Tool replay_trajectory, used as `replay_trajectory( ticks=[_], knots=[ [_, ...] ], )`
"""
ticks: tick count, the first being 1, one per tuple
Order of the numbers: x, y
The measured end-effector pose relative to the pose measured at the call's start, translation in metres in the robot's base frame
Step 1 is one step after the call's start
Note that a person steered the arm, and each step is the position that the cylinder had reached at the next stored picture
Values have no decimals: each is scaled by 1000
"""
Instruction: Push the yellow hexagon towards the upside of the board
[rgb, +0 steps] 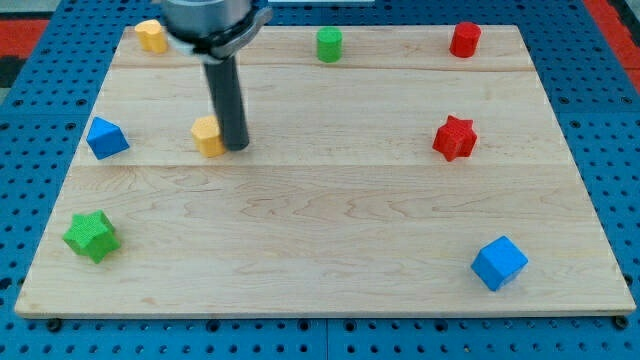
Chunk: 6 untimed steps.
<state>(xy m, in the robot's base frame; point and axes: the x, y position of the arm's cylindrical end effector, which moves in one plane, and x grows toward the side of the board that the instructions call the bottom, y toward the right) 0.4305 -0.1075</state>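
A yellow hexagon-like block (208, 136) lies left of the board's middle, in the view's upper left part. My tip (237, 147) rests on the board right beside it, at the block's right edge, touching or nearly touching it. The dark rod rises from there to the arm at the view's top. A second yellow block (150, 35) sits at the board's top left corner, partly beside the arm; its shape is hard to make out.
The wooden board (330, 250) also holds a blue block (106, 138) at the left edge, a green star (92, 236) at the lower left, a green block (329, 44) at top centre, a red block (464, 39) at top right, a red star (455, 138) and a blue cube (498, 263).
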Motion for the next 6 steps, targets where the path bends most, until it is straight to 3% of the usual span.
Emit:
replay_trajectory(
  ticks=[1,2,4,5,6],
  knots=[
    [17,-44],
    [-6,-55],
    [-34,-7],
    [-75,-48],
    [-161,-48]
  ],
)
